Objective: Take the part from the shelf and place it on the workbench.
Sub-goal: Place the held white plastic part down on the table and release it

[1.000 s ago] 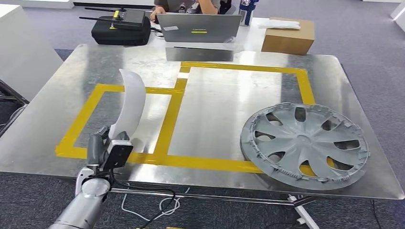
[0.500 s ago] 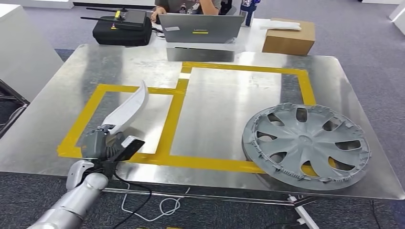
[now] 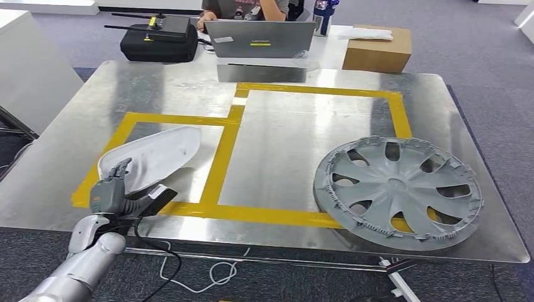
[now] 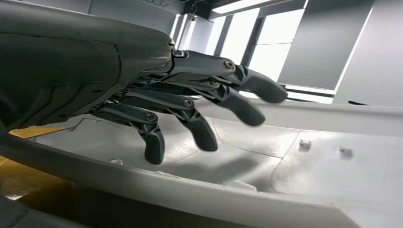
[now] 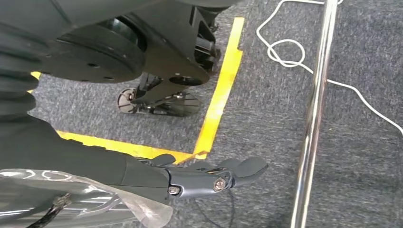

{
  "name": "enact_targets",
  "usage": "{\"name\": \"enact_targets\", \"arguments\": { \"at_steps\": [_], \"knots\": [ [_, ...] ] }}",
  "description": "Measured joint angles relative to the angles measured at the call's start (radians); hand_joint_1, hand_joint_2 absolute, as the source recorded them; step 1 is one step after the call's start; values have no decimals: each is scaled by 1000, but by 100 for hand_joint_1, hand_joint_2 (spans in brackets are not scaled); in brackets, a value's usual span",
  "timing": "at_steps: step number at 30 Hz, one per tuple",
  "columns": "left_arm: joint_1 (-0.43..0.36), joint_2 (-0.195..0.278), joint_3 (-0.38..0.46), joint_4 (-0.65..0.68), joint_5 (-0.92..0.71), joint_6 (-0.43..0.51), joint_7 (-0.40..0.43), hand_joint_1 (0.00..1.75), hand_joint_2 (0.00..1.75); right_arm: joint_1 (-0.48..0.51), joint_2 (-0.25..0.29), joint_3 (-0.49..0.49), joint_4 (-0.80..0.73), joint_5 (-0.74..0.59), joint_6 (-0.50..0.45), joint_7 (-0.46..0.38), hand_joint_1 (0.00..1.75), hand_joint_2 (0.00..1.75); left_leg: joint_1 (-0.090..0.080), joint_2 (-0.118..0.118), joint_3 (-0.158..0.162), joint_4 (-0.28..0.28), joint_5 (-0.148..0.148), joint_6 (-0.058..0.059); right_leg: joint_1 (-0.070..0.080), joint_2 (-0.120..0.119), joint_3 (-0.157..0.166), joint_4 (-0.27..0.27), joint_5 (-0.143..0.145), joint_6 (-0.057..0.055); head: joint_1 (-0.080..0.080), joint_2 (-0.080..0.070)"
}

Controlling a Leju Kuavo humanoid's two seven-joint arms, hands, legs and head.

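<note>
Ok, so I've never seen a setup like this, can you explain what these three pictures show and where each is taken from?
This is a humanoid robot with two silver arms and many-fingered hands. The wide picture is from its head, looking down at a metal workbench marked with yellow tape. On it lie a white curved plastic part, inside the left taped box, and a grey wheel cover on the right. The left hand has its fingers spread over the part's near end, gripping nothing; the left wrist camera shows that close up. The right wrist camera shows the right hand hanging empty above carpet.
</note>
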Motion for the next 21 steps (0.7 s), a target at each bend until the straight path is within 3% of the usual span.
{"name": "enact_targets", "arguments": {
  "at_steps": [7,12,14,16,18,19,20,21],
  "knots": [
    [141,-18,11,-208,187,-9,-173,0,0,5,4,-40,1,-26,-18,20,0,0,-1,0,0,1,-4,0,-1,0,0,-1,-2,-1,0,0],
    [293,-56,29,-445,390,-28,-289,0,0,10,15,-70,1,-28,-31,22,0,0,-8,0,0,3,-9,10,-8,0,1,-3,-4,8,0,0],
    [335,-70,42,-515,431,-36,-315,0,0,12,18,-77,1,-28,-35,22,0,0,-4,2,7,-10,-3,17,-8,0,0,2,-11,14,0,0],
    [364,-80,55,-569,453,-41,-332,0,0,12,19,-85,1,-29,-37,22,0,0,3,5,15,-24,3,26,-9,-3,-27,62,-54,21,3,0],
    [385,-88,67,-605,470,-44,-348,0,0,12,19,-91,1,-29,-39,22,0,0,4,6,16,-25,4,29,-16,-4,-86,191,-117,29,4,0],
    [397,-94,73,-619,484,-46,-362,0,0,13,19,-93,1,-29,-41,22,0,0,4,6,16,-25,4,28,-20,-5,-114,248,-136,33,4,0],
    [410,-102,82,-633,504,-50,-383,0,0,14,19,-96,1,-29,-43,22,0,0,5,6,16,-25,4,27,-24,-5,-128,276,-137,37,4,0],
    [423,-111,93,-648,528,-58,-407,0,0,15,19,-98,1,-29,-46,22,0,0,6,6,16,-24,4,25,-28,-7,-123,265,-118,41,4,0]
  ]
}}
